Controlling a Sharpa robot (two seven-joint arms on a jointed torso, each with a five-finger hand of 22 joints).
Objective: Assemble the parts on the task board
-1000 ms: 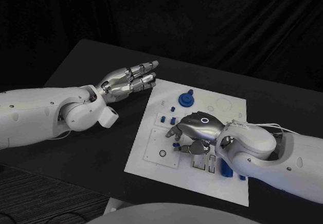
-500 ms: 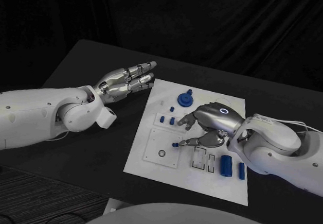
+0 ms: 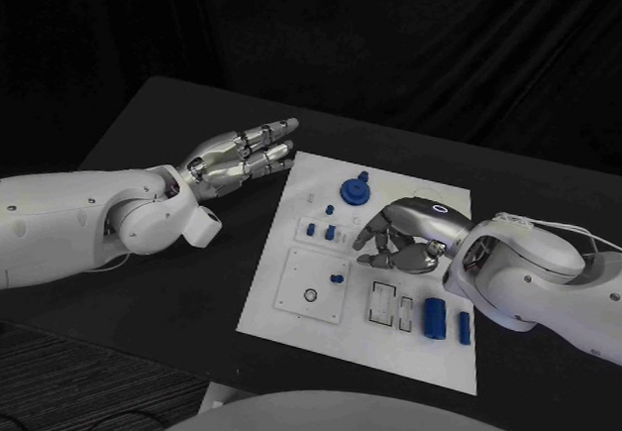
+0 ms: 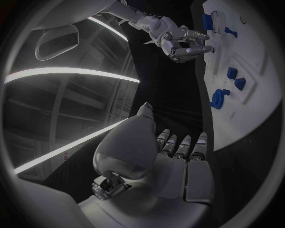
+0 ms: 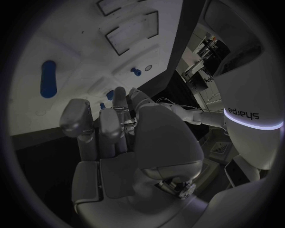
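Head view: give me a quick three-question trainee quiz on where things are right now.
1. True or false: the left hand is over the board.
2. Which is above the board's middle? A. left hand B. right hand C. both
3. How many long blue parts lie side by side beside the right arm?
Key: 1 false; 2 B; 3 two.

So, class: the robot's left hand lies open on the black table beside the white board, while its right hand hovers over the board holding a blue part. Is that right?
Not quite. The right hand does hover over the white board, but the head view shows nothing blue in its curled fingers; a small blue part sits on the board just beside them. The left hand is open beside the board, as stated.
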